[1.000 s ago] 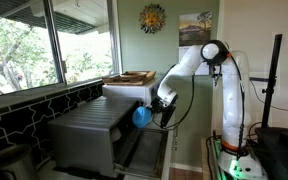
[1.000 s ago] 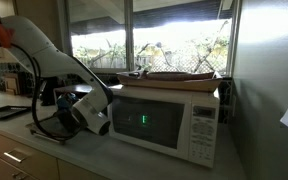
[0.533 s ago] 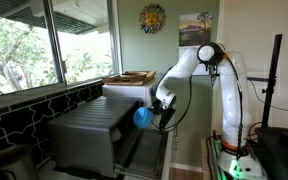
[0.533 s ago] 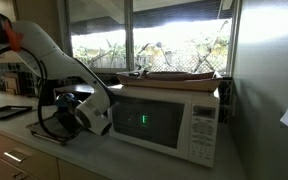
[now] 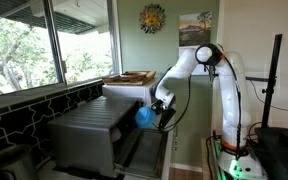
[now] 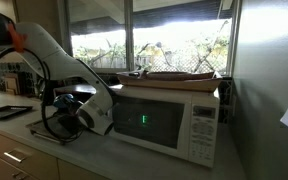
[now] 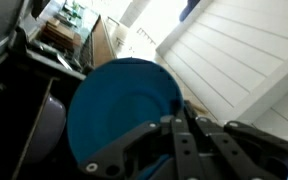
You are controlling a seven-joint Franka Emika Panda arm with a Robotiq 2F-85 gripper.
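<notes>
The gripper (image 7: 179,125) is clenched on the rim of a blue bowl (image 7: 119,110), so the lifting looks done. The bowl hangs in the air just in front of the grey toaster oven, whose door looks open; it is not yet set down.

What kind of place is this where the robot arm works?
Most likely a home kitchen. A white microwave oven stands on a countertop with wooden drawers below, dark wall tiles run under large windows, and the gripper grips a blue round dish.
</notes>
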